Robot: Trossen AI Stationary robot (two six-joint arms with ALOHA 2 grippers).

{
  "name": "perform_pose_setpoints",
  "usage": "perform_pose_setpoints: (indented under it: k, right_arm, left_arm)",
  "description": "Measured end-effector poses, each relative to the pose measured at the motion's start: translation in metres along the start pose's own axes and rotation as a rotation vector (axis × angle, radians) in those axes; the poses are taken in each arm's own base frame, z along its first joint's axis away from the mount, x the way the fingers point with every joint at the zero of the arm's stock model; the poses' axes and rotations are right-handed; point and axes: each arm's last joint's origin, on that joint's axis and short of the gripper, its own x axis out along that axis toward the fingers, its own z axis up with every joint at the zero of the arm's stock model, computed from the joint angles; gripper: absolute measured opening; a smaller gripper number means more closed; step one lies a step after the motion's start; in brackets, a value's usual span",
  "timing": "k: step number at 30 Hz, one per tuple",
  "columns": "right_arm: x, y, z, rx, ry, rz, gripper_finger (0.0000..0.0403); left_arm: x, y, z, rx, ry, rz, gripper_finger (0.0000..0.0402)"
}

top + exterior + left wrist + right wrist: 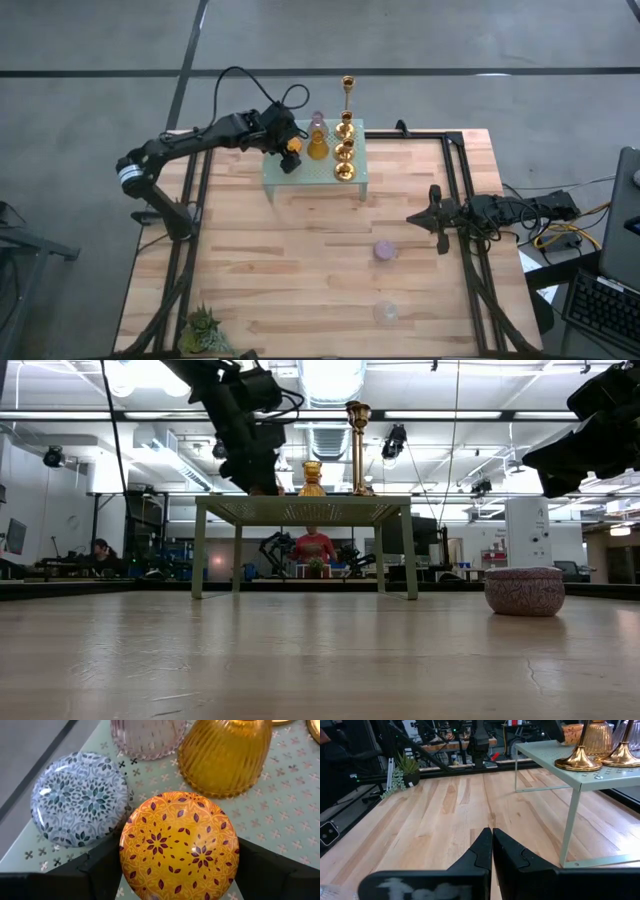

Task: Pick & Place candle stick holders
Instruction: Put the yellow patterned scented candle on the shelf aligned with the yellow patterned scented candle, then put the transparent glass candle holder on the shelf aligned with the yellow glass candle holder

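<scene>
Over on the mint-green stand [315, 178], the left claw [291, 158] grips the orange holder [179, 846], crowded by blue [80, 798] and amber [225, 755] neighbours a careless lift might knock; right claw [491, 851] waits, clenched.

The surface [300, 260] is a pale wooden butcher-block top with dark rails along its sides. Directly on it stand the mint-green perforated stand [318, 178], under the left end effector [291, 152]; a pink-purple holder [384, 250], near the right end effector [412, 219]; a clear glass holder [386, 313], farther from it; and a spiky green plant [203, 329], well apart from both.
</scene>
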Motion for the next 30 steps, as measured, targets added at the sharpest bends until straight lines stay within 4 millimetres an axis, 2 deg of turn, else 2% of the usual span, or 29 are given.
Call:
perform_pose_setpoints:
  k: [10,24,30]
  right_arm:
    - [0.0,0.0,0.0,0.0,0.0,0.0,0.0008]
    - [0.0,0.0,0.0,0.0,0.0,0.0,0.0008]
    - [0.0,0.0,0.0,0.0,0.0,0.0,0.0008]
  left_arm:
    - [-0.001,0.0,-0.001,-0.02,0.006,0.018,0.0369]
    - [-0.023,-0.001,-0.002,-0.007,-0.017,-0.04,0.0371]
    - [-0.043,0.0,-0.004,0.004,-0.066,-0.04,0.0371]
